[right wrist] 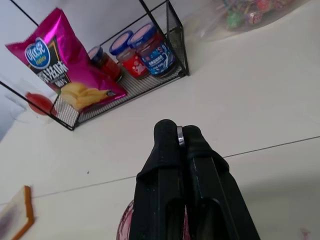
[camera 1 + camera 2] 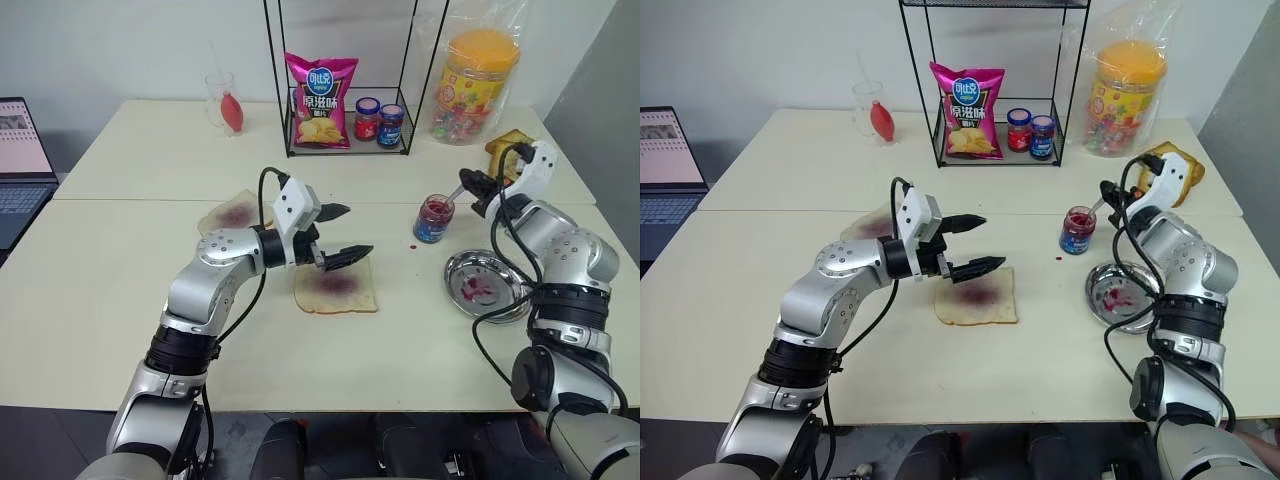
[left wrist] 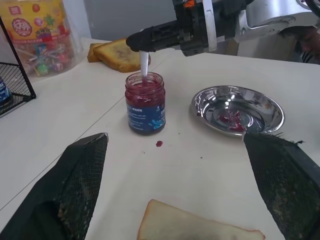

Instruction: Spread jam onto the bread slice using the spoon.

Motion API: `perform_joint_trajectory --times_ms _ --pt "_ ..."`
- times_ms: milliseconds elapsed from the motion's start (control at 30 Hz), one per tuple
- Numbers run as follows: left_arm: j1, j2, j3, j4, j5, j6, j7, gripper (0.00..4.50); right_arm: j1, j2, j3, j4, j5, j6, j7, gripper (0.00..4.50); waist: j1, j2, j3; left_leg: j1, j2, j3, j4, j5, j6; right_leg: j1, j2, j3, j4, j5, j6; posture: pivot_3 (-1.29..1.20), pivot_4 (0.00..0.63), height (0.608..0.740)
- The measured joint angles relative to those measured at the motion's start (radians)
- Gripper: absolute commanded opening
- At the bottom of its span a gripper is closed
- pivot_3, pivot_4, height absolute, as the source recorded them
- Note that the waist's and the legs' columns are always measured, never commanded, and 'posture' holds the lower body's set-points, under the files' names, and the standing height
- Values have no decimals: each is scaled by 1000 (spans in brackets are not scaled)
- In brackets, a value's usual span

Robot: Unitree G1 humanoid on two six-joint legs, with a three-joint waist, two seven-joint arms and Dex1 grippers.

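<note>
Left fingers [image 2: 338, 232] wide — over bread slice [image 2: 337, 287]

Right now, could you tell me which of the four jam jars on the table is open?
The jam jar standing beside the steel plate is open, with the spoon dipped in; the three jars in the wire rack keep their lids.

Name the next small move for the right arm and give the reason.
Probably lift the spoon straight up out of the open jam jar. The right pincer is shut on its handle above the jar, with the bowl down in the jam, while the bread slice below the open left pincer waits for more.
</note>
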Motion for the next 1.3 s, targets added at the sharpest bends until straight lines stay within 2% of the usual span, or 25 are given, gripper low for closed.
perform_joint_trajectory --times_ms 167,1300 --pt "-4 -1 -1 13 1 -1 0 4500 -19 13 -51 -4 48 18 -47 23 -1 0 0 0 0 0 0 0 0 0 0 0 1 0 0 0 150 740" --pt "-35 -1 -1 36 15 -8 -25 4500 -21 33 -188 2 221 43 -214 23 -2 0 0 2 0 0 1 0 0 -1 0 -1 9 -1 -1 0 150 740"
